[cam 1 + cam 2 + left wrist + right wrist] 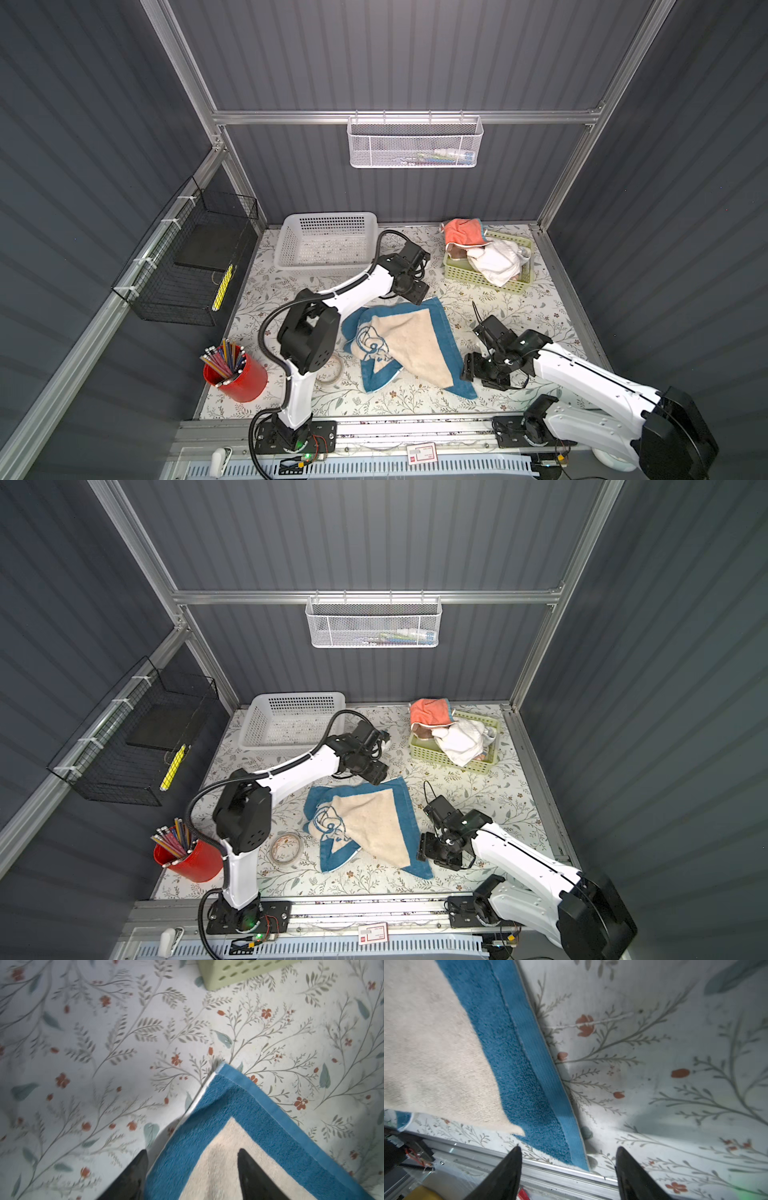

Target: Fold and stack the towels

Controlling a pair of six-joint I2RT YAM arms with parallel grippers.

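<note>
The right arm (594, 374), closest to the lens in both top views, reaches over the floral surface (519, 316) toward the blue towel (409, 340). The towel lies mid-surface, its left side rumpled and its long axis running left to right. Its right edge runs between the two claws: the left claw (192, 1150) straddles the hem by the far corner, and the right claw (568, 1147) sits just beside the near corner. Both are spread, holding nothing. Each arm looks best placed for its own corner. The coral towel (461, 232) and white towel (496, 257) sit in the green basket (457, 272).
</note>
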